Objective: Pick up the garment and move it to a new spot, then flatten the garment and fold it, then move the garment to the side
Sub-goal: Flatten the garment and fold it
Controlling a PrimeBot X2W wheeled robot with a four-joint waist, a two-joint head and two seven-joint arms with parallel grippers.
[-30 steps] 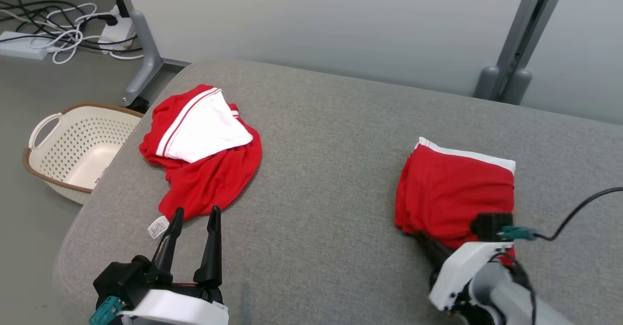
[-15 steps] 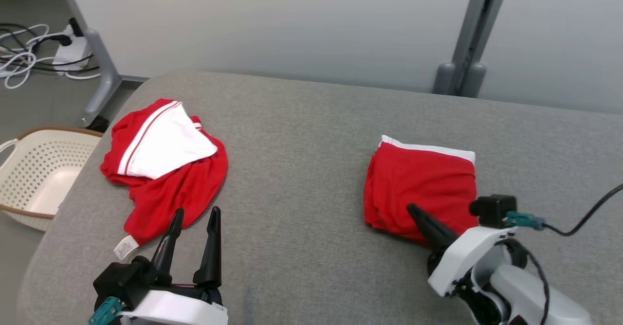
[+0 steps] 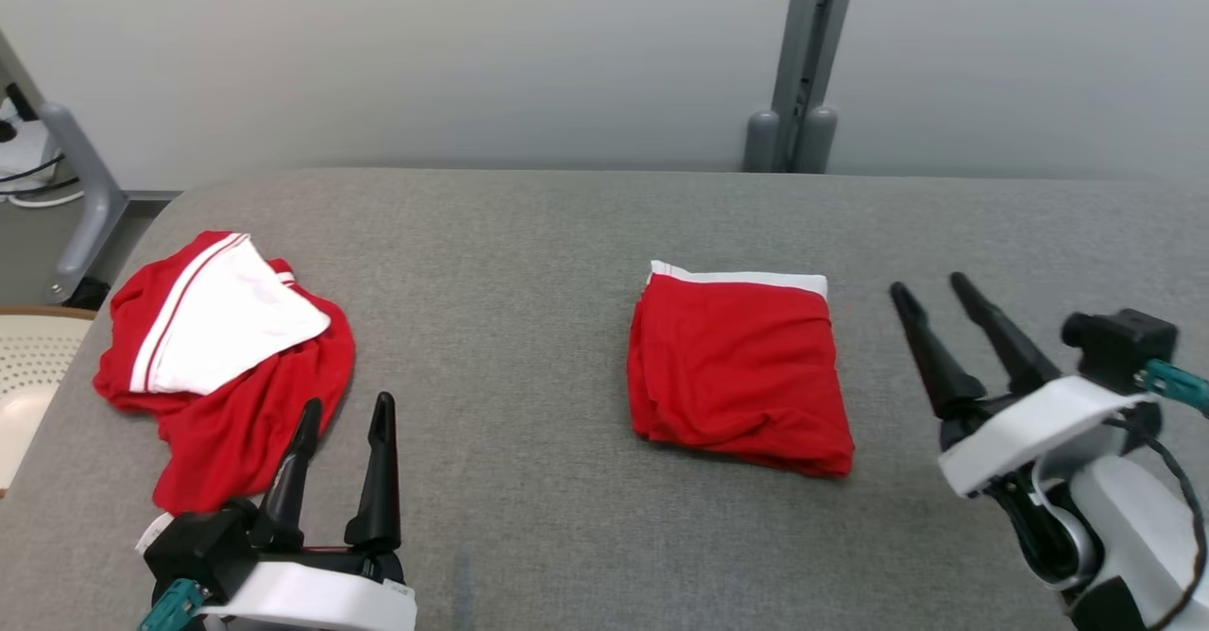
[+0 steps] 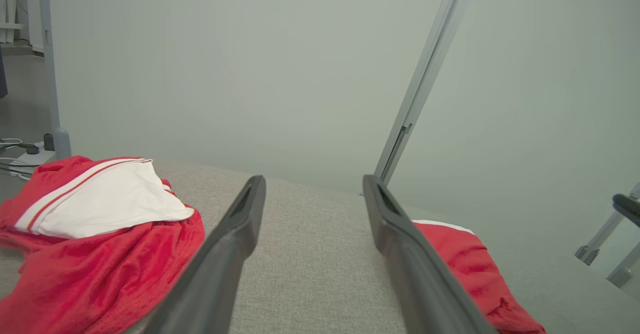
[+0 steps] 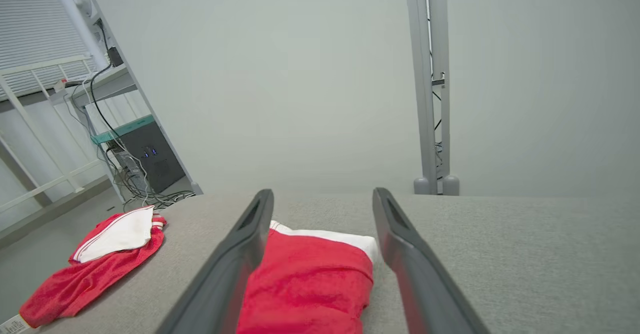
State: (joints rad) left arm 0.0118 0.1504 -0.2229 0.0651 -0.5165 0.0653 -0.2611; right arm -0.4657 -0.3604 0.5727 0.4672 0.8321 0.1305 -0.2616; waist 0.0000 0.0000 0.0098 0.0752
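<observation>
Both sets of jaws stand apart and empty, folded garment [image 3: 739, 376] between them.

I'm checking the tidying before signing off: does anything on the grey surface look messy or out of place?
The red and white garment at the left end lies crumpled in a heap, unfolded. The folded red garment in the middle looks neat. Nothing looks spilled or damaged.
</observation>
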